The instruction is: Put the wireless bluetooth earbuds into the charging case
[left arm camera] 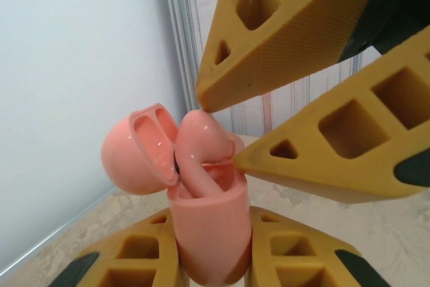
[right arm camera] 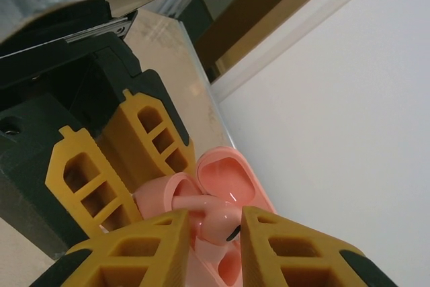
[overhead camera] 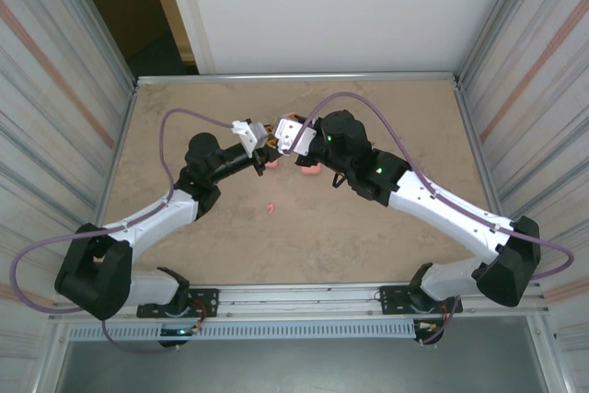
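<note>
Left wrist | earbud (left arm camera: 198, 132) stem-down in case (left arm camera: 215, 247) | left tool (left arm camera: 210, 214) clamps case | right tool (left arm camera: 216, 132) grip unclear

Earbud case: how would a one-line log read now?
left gripper: shut on open case | right gripper: around earbud, grip unclear | earbud: partly in case
</note>
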`<state>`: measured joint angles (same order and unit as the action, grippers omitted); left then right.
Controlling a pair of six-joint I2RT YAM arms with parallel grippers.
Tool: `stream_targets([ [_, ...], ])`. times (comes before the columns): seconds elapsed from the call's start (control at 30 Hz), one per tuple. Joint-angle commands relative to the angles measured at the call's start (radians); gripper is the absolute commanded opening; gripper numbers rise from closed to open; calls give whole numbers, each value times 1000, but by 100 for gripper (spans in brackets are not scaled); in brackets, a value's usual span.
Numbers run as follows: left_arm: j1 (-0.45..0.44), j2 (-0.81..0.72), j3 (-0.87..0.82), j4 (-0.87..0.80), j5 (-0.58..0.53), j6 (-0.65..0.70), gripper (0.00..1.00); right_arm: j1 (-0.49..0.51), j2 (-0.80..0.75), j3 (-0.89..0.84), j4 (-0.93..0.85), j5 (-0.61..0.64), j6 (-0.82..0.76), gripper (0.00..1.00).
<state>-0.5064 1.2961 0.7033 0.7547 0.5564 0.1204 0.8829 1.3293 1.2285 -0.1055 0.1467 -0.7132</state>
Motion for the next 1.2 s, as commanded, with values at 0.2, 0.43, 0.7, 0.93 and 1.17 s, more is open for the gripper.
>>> stream_targets([
  [0.2, -10, -6, 22, 86, 0, 9, 0, -7, 5, 31, -51, -63, 40, 27],
  [0.43, -11, 5, 16, 143, 17, -24, 0, -15, 6, 53, -66, -95, 42, 29],
  [0.7, -10, -6, 0, 188, 22, -46, 0, -30, -8, 63, -76, -153, 61, 31],
  [0.93, -11, -9, -4, 212, 23, -57, 0, -37, -13, 63, -91, -177, 71, 32],
  [1.17, -10, -24, -12, 219, 24, -57, 0, -48, -18, 43, -89, -205, 89, 32],
])
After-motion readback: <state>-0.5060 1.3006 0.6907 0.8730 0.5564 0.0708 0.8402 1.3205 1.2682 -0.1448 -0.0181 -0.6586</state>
